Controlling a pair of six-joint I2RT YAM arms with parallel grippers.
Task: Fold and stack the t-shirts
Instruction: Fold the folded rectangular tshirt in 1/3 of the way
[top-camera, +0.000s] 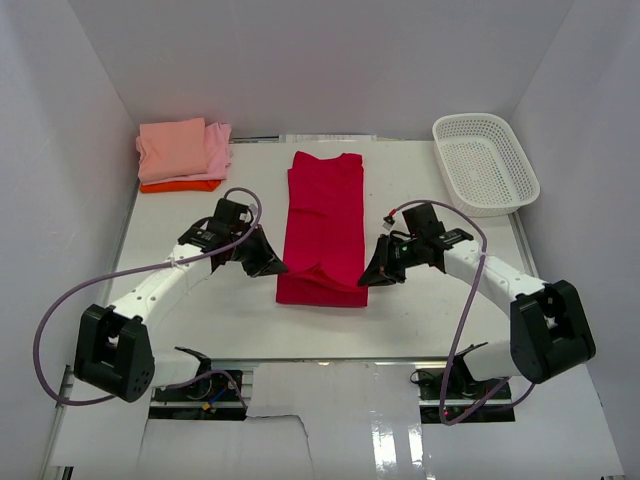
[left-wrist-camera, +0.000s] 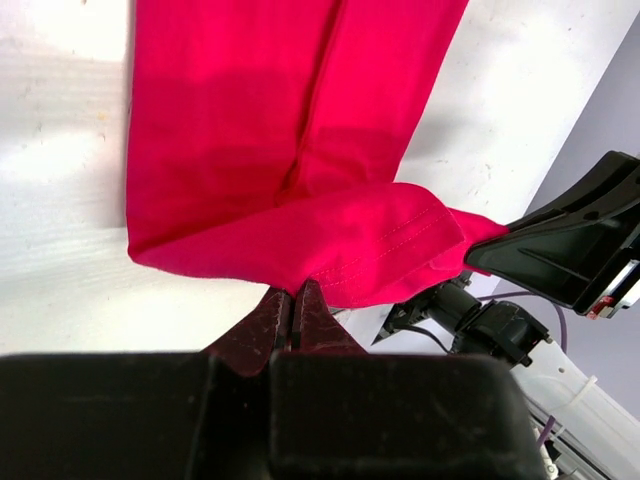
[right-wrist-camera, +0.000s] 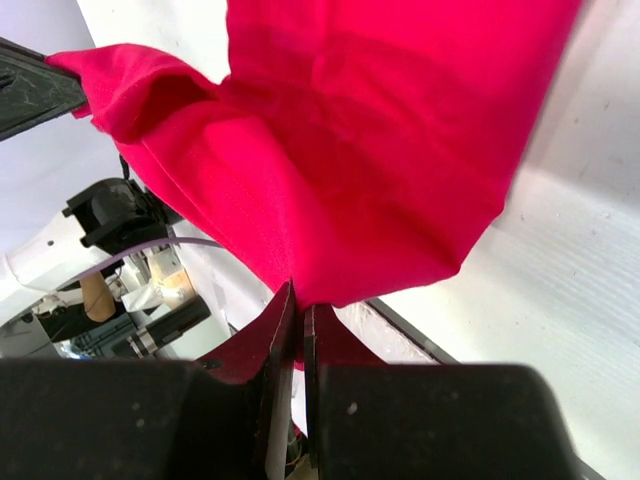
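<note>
Left gripper (top-camera: 272, 268) has its fingers pressed together on the near-left corner of the crimson t-shirt (top-camera: 325, 225), and the right gripper (top-camera: 368, 275), across the hem from it, pinches the near-right corner likewise. From between the two, the shirt runs away as a long, lengthwise-folded strip on the table (top-camera: 330, 335). Well beyond the left gripper and to its left sits the stack of folded shirts (top-camera: 183, 152); the white basket (top-camera: 487, 165) lies beyond the right gripper, to its right.
</note>
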